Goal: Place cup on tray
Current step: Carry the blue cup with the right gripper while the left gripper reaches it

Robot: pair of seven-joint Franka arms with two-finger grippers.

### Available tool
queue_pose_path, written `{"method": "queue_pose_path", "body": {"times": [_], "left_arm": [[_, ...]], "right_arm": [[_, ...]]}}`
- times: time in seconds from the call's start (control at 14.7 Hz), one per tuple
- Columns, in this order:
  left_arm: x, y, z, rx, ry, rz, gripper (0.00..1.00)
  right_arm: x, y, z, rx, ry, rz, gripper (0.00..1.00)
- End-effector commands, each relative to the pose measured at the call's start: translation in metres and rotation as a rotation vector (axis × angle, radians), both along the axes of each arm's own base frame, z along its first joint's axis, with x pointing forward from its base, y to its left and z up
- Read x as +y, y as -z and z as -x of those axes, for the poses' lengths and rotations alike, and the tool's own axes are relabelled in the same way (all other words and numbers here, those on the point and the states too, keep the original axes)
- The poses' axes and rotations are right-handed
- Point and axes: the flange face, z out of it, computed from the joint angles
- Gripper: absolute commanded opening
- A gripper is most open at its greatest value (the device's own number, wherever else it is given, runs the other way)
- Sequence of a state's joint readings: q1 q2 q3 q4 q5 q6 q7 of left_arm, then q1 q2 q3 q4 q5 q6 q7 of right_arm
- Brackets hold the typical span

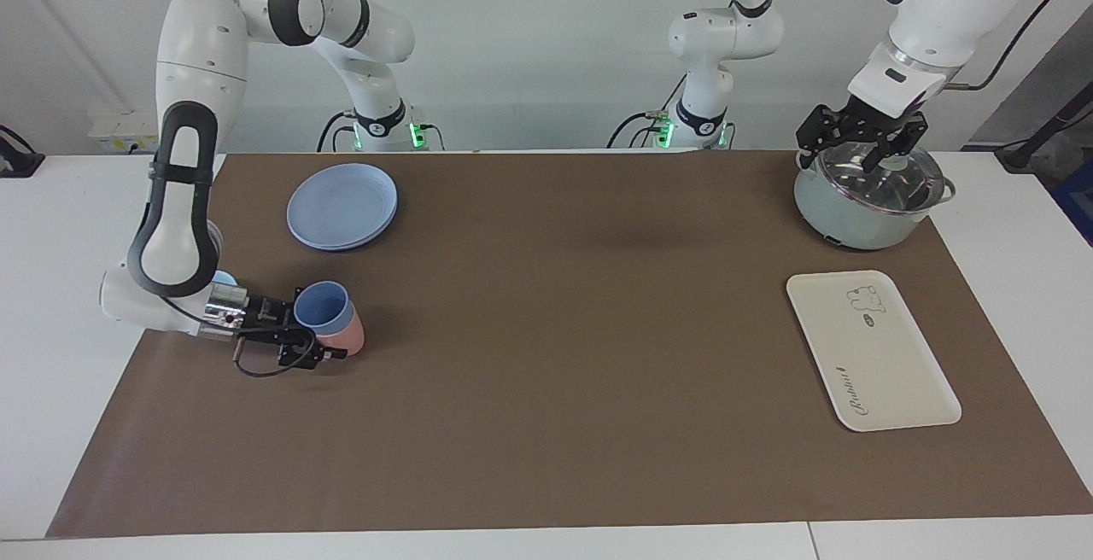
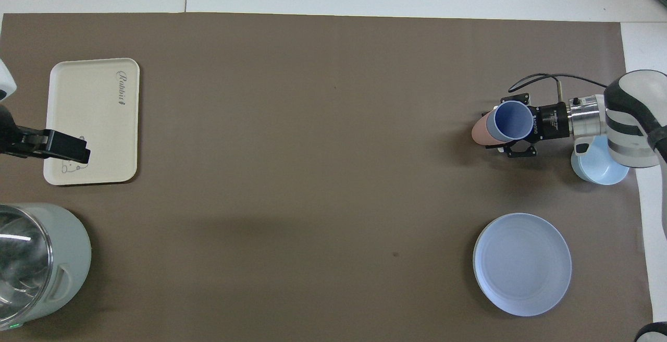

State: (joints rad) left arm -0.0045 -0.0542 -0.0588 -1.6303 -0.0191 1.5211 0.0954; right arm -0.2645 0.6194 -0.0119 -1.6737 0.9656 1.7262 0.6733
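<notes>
A: The right gripper has its fingers clamped on the pink cup, which sits with the blue cup nested in it near the table's edge at the right arm's end. To do it well, it should lift straight up so that the blue one stays nested. The tray lies well apart, at the left arm's end.

B: The overhead view shows the bowl that the wrist mostly hides in the facing view. The facing view shows the left gripper, fingers spread, waiting over the pot.
</notes>
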Motion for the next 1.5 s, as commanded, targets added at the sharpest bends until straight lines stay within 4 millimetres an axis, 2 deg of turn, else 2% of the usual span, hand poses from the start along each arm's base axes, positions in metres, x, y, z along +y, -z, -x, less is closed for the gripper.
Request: {"method": "queue_pose_path", "body": {"times": [0.0,0.14,0.41,0.54,0.68,0.88,1.02,1.22,1.29,1.43], "left_arm": [[0.004,0.001,0.003,-0.002,0.005,-0.007,1.00],[0.004,0.001,0.003,-0.002,0.005,-0.007,1.00],[0.006,0.001,0.005,0.010,-0.004,-0.008,1.00],[-0.005,0.000,0.004,-0.004,0.002,-0.005,1.00],[-0.024,0.010,0.010,-0.019,-0.085,0.005,1.00],[-0.093,0.035,0.024,-0.108,-0.244,0.095,1.00],[-0.132,0.043,0.031,-0.134,-0.395,0.177,1.00],[-0.187,0.035,0.030,-0.187,-0.614,0.338,0.99],[-0.211,0.036,0.030,-0.200,-0.677,0.390,0.96],[-0.246,0.030,0.039,-0.210,-0.742,0.455,0.93]], "right_arm": [[0.025,-0.036,0.000,-0.058,-0.015,-0.015,0.00],[0.036,-0.045,0.005,-0.034,-0.012,-0.014,0.00],[0.086,-0.077,0.014,-0.045,-0.016,0.049,0.00],[0.128,-0.103,0.019,-0.032,0.021,0.107,0.00],[0.173,-0.126,0.020,-0.009,0.031,0.131,0.00],[0.222,-0.155,0.025,0.006,0.040,0.217,0.00],[0.252,-0.171,0.033,0.017,0.025,0.242,0.00],[0.295,-0.190,0.046,0.021,-0.017,0.308,0.00],[0.312,-0.194,0.049,0.008,-0.029,0.340,0.00],[0.339,-0.199,0.053,-0.014,0.005,0.368,0.00]]}}
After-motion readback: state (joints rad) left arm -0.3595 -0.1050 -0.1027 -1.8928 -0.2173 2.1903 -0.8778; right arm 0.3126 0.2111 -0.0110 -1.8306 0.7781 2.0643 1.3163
